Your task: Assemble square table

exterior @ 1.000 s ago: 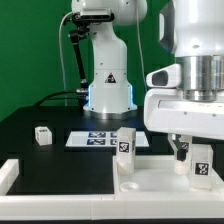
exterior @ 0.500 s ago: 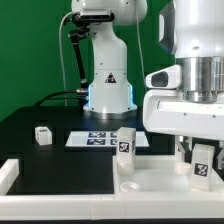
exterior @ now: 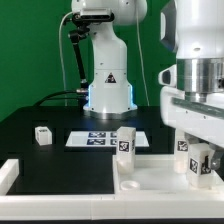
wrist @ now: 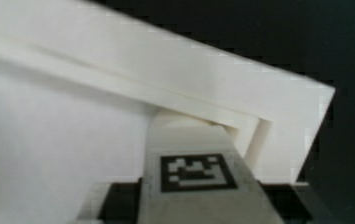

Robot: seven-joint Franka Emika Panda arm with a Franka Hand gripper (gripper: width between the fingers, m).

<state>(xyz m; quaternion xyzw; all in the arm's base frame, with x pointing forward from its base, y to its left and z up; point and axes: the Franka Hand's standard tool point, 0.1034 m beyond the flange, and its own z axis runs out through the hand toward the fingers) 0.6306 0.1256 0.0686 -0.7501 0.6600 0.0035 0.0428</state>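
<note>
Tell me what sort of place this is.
Probably a robotics lab test bench: a robot arm's base stands on a black table, with a plain green backdrop and a marker board of printed tags.

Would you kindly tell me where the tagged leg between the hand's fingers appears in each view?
Exterior view: the tagged leg stands low at the exterior view's right, on the white tabletop.
Wrist view: it fills the middle, close to the camera.
Shared landmark: the leg's black-white tag.
</note>
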